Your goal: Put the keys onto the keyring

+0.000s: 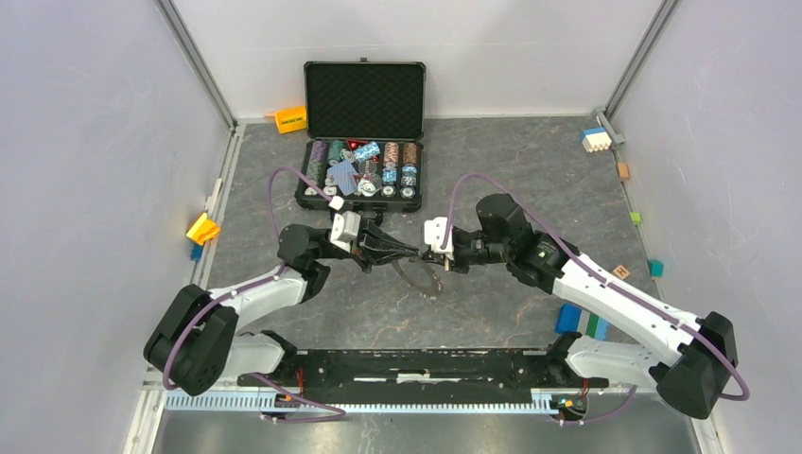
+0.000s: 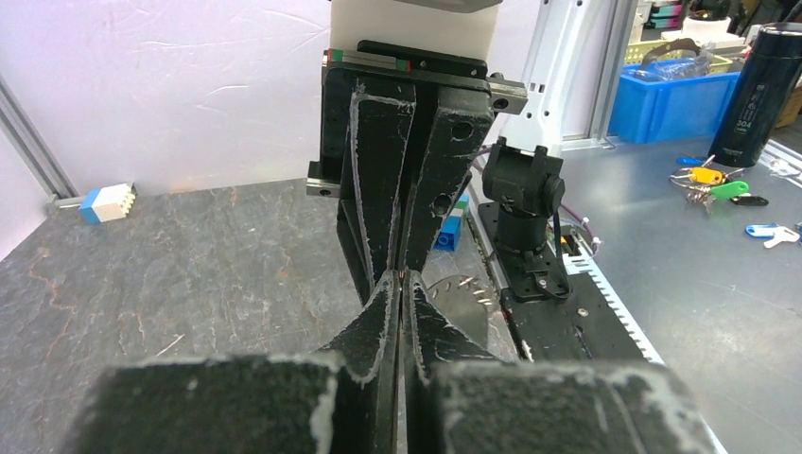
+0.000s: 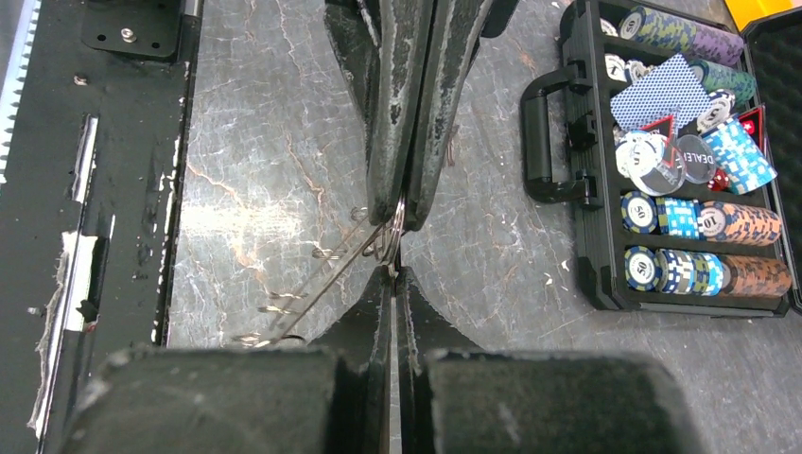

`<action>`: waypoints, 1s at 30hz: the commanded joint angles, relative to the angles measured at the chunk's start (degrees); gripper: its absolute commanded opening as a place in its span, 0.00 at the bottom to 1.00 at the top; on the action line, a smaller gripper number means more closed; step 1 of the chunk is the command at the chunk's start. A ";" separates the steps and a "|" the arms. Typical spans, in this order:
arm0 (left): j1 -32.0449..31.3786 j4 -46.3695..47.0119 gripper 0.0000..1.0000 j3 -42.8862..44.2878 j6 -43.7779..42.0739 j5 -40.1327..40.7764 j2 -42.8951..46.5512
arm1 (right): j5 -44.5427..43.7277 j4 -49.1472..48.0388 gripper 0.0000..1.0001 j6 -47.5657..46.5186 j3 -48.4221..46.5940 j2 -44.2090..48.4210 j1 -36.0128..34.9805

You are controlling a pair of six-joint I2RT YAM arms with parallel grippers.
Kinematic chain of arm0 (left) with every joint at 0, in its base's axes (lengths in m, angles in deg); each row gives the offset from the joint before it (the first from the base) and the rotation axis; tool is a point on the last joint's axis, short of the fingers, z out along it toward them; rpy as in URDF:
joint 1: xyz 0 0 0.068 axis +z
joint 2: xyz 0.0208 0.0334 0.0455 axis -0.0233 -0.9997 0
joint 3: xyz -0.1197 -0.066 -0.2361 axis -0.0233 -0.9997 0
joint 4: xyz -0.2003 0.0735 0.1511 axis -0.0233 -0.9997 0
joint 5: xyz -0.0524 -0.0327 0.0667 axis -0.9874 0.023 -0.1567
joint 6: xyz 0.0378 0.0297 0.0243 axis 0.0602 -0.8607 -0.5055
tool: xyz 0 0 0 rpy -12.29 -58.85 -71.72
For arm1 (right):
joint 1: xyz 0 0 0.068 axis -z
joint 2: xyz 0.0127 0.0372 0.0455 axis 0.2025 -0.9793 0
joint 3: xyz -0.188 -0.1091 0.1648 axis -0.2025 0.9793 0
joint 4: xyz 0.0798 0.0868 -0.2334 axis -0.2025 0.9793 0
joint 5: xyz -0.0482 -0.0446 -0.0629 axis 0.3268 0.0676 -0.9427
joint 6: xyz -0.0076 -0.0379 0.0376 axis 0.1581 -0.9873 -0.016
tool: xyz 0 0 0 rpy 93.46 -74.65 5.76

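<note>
Along the near edge of the bench (image 1: 511,180) runs the black base plate (image 1: 416,364) that carries both arms, and from it they reach inward so that their tools meet tip to tip over the middle of the bench, a little toward the far side. The left gripper (image 2: 398,288) has its fingers pressed together on the top rim of the keyring (image 2: 462,298), which hangs below the meeting point and slants down toward the near side; whether its low edge touches the bench I cannot tell. Held up like that, the ring's open rim is offered straight to the other tool. The right gripper (image 3: 392,284) faces it nose to nose, fingers also pressed together, its tips just beside the pinched spot. I judge it is placed there to feed a key onto the rim, but the keys are too small to pick out, so I cannot say whether one sits between its pads. The bench top is dark grey with a veined, stone-like pattern, scuffed in places. At the middle of the far edge an open black case (image 1: 364,99) holds rows of poker chips (image 1: 409,156) and some blue-backed cards (image 3: 667,90). Small toy blocks lie along the edges: orange (image 1: 290,119) at the far-left corner, white and blue (image 1: 595,140) at the far-right, yellow (image 1: 202,228) on the left edge. Plain pale walls (image 1: 95,142) on metal posts close in three sides
</note>
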 commanded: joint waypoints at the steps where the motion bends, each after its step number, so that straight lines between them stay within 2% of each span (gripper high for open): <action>1: -0.46 1.61 0.02 0.70 -1.89 2.42 -0.37 | -1.29 -0.22 0.00 1.33 -2.67 -1.19 -0.65; 7: -0.73 -1.16 0.02 0.28 -6.34 1.30 -0.87 | -1.22 -0.19 0.00 1.89 -3.65 -1.47 -1.39; 13: -0.86 2.51 0.02 -0.85 -6.72 0.85 -1.98 | -1.26 -0.28 0.01 2.09 -2.96 -0.67 -1.66; 15: -0.87 3.63 0.02 -0.97 -6.06 0.56 -2.14 | -1.33 -0.13 0.05 1.20 -2.09 0.56 -1.68; 25: -0.83 5.07 0.02 0.25 -4.47 -2.33 -0.85 | -2.80 2.89 0.43 -4.84 2.03 8.32 -1.53; 30: -0.82 4.88 0.02 0.88 -4.10 -3.74 -0.88 | -2.76 2.46 0.44 -4.69 1.65 8.88 -1.35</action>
